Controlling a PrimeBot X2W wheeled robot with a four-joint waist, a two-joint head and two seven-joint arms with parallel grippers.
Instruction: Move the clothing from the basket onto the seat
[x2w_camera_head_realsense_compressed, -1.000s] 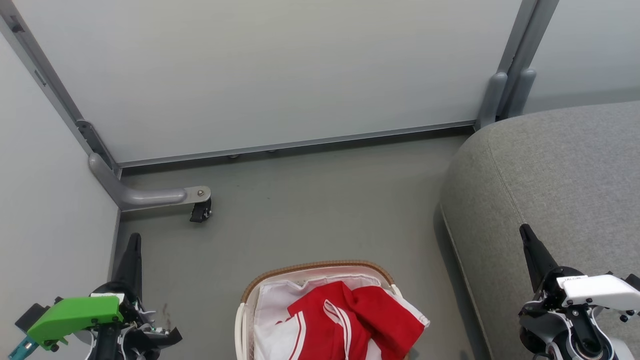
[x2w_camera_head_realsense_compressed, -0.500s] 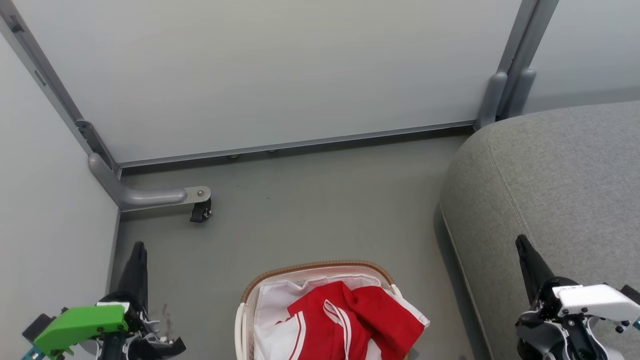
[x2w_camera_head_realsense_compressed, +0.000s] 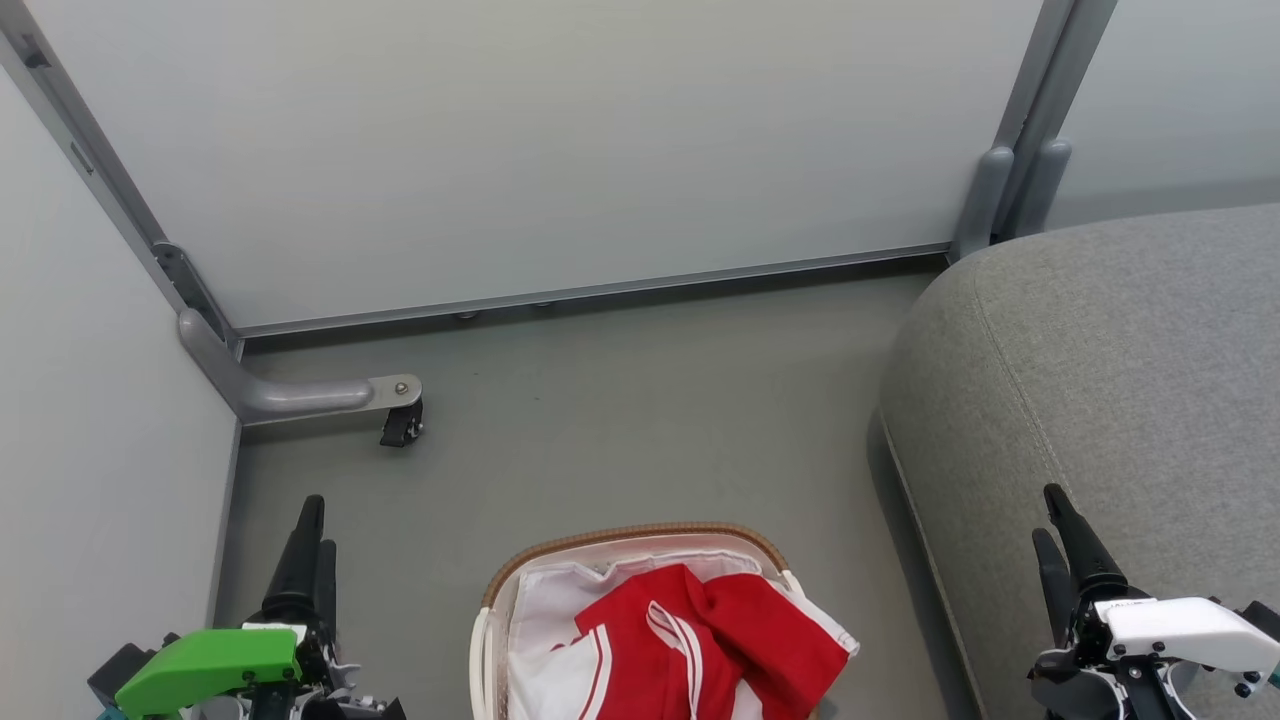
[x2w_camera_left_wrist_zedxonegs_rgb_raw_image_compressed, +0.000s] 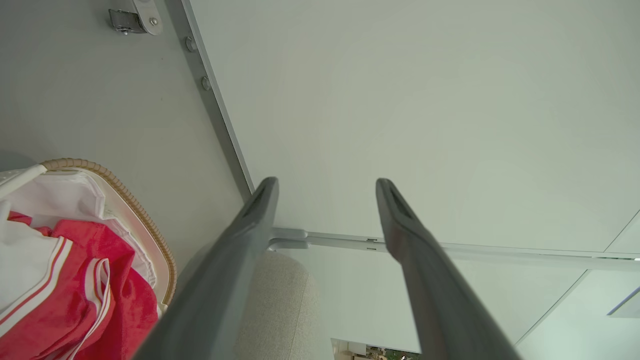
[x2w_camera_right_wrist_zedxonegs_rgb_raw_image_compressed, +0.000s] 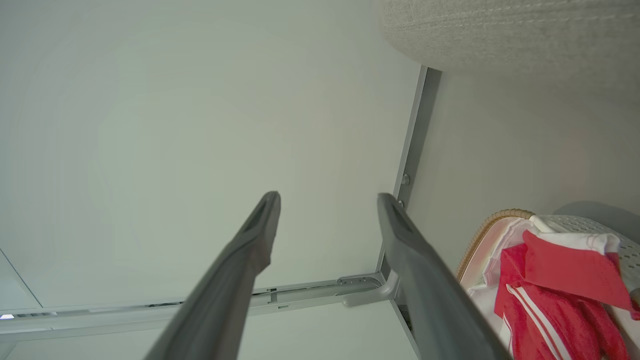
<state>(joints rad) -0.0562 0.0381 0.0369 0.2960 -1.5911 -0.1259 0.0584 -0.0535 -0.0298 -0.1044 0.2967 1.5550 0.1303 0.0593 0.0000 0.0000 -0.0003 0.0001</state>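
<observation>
The clothing (x2w_camera_head_realsense_compressed: 700, 640), red with thin white stripes, lies heaped in the basket (x2w_camera_head_realsense_compressed: 630, 530), a white oval with a brown woven rim and white liner, at the bottom centre of the head view. The grey seat (x2w_camera_head_realsense_compressed: 1120, 380) rises to the basket's right. My left gripper (x2w_camera_head_realsense_compressed: 320, 525) stands open over the floor left of the basket, nothing between its fingers. My right gripper (x2w_camera_head_realsense_compressed: 1046, 512) is open and empty over the seat's front edge. The left wrist view shows the left gripper (x2w_camera_left_wrist_zedxonegs_rgb_raw_image_compressed: 327, 182), clothing (x2w_camera_left_wrist_zedxonegs_rgb_raw_image_compressed: 65, 300), basket (x2w_camera_left_wrist_zedxonegs_rgb_raw_image_compressed: 135, 205) and seat (x2w_camera_left_wrist_zedxonegs_rgb_raw_image_compressed: 280, 310). The right wrist view shows the right gripper (x2w_camera_right_wrist_zedxonegs_rgb_raw_image_compressed: 328, 196), clothing (x2w_camera_right_wrist_zedxonegs_rgb_raw_image_compressed: 550, 300), basket (x2w_camera_right_wrist_zedxonegs_rgb_raw_image_compressed: 480, 235) and seat (x2w_camera_right_wrist_zedxonegs_rgb_raw_image_compressed: 500, 30).
Pale partition walls (x2w_camera_head_realsense_compressed: 540, 140) close off the back and left. A grey bracket with a black caster (x2w_camera_head_realsense_compressed: 400, 420) juts onto the grey floor (x2w_camera_head_realsense_compressed: 640, 400) at the left. A grey post (x2w_camera_head_realsense_compressed: 1010, 190) stands at the seat's far corner.
Both grippers have gone from shut to open. The left gripper has shifted right and lower in the head view; the right gripper has drawn lower too. Basket and clothing have not moved.
</observation>
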